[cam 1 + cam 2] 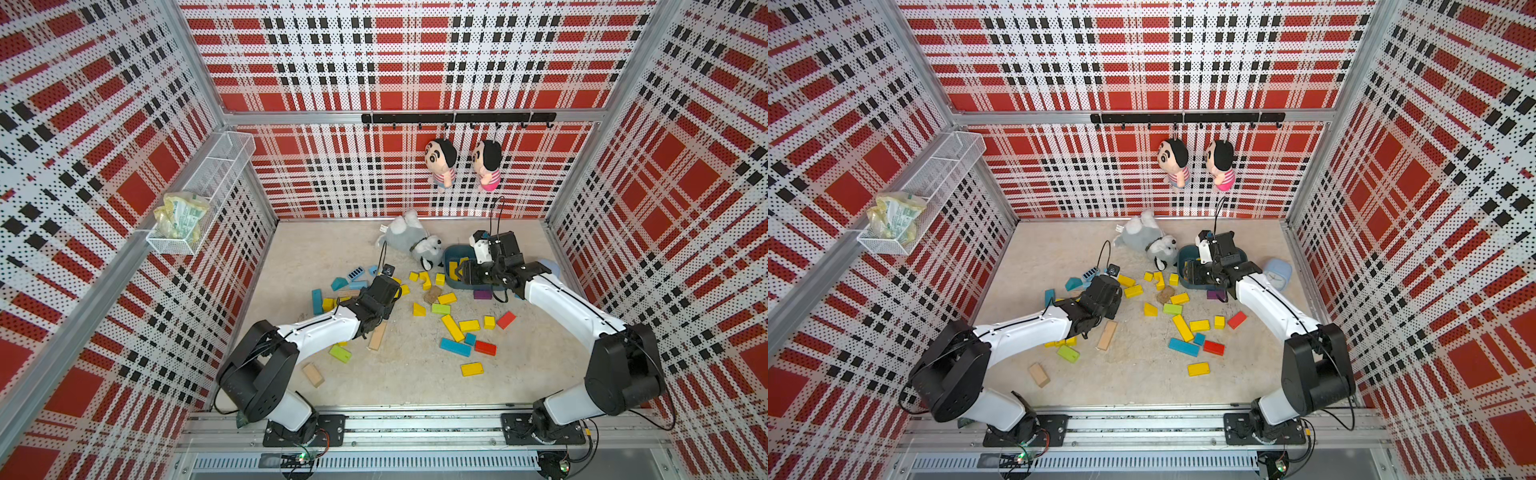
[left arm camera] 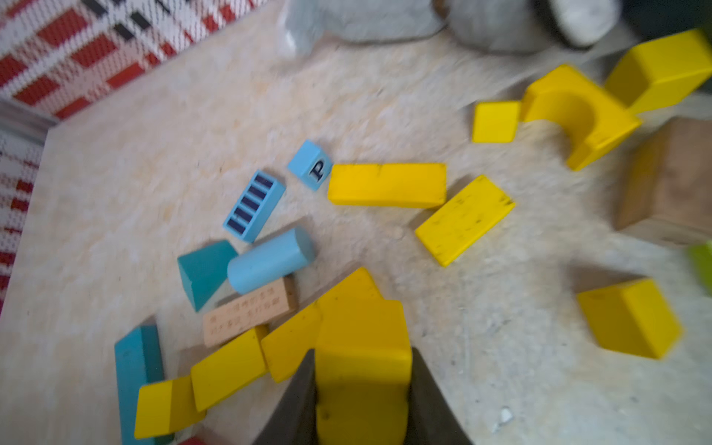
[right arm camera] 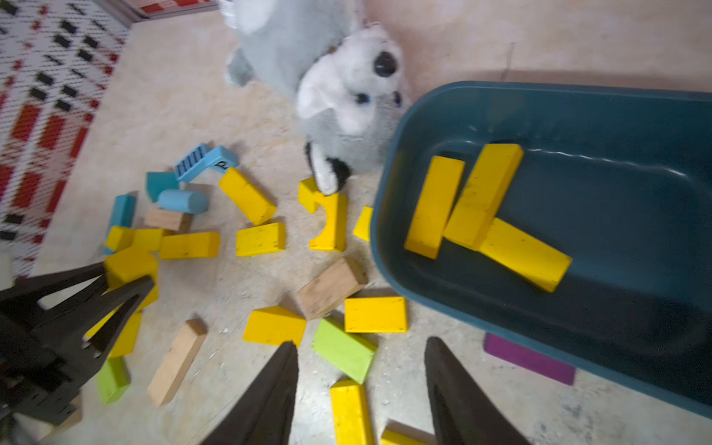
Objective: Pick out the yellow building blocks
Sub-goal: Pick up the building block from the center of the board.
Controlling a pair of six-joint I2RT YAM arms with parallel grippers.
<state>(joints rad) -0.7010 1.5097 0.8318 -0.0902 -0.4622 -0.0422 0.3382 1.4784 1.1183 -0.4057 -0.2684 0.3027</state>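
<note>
One yellow block in left pincer

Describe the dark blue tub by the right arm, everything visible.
The tub is dark teal, smooth like plastic, oblong with rounded corners and a raised rim. It stands upright on the table, toward the back. Three yellow bars lie inside, one overlapping another. The plush dog lies by its rim, apparently touching; a purple block sits beside its near edge.
</note>
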